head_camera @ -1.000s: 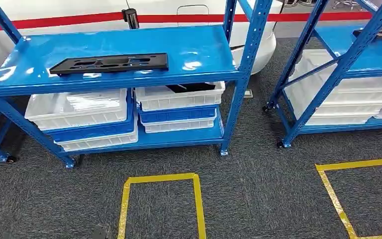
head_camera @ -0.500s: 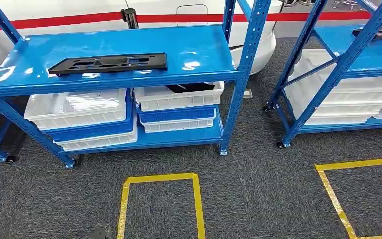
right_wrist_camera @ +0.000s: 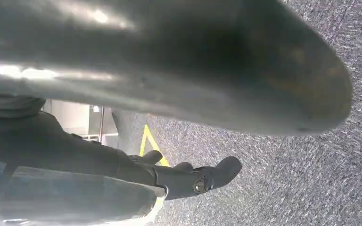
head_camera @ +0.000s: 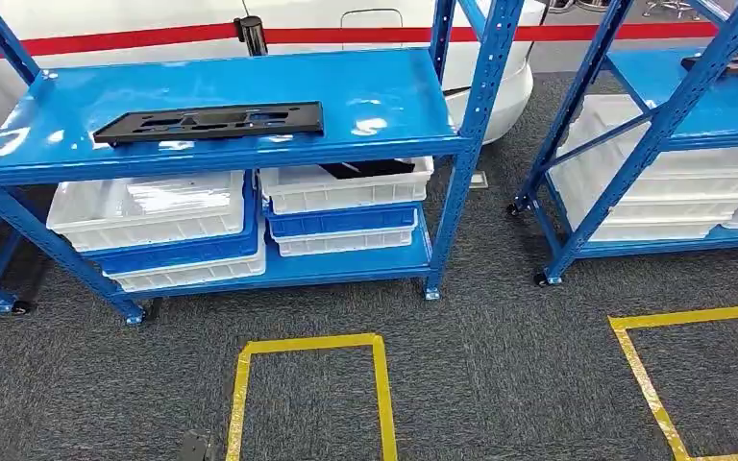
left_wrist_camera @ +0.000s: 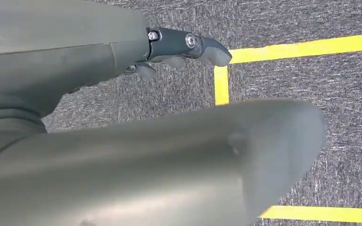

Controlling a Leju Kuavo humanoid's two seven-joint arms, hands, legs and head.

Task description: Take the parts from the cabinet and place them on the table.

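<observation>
Carpet [head_camera: 500, 384], dark grey, covered the floor, with a blue shelving rack [head_camera: 221, 96] standing at the far left and a second blue rack [head_camera: 653, 125] at the far right. A white vehicle body with a red barrier belt in front of it stood behind the left rack. Stacked white and blue bins [head_camera: 154, 216] filled the left rack's lower shelf; white bins [head_camera: 653, 192] sat low in the right rack. A flat black part [head_camera: 209, 122] lay on the left rack's upper shelf, towards its near edge. Another black part [head_camera: 370, 169] rested in the top white bin [head_camera: 346, 184] below. Two yellow tape squares marked the near floor, one [head_camera: 312, 389] at centre, one [head_camera: 697, 375] at right. Left hand [left_wrist_camera: 169, 52] hung over the carpet, fingers [left_wrist_camera: 207, 49] extended and holding nothing. Right hand [right_wrist_camera: 179, 176] likewise hung over carpet, fingers [right_wrist_camera: 224, 169] loosely spread, nothing held.
</observation>
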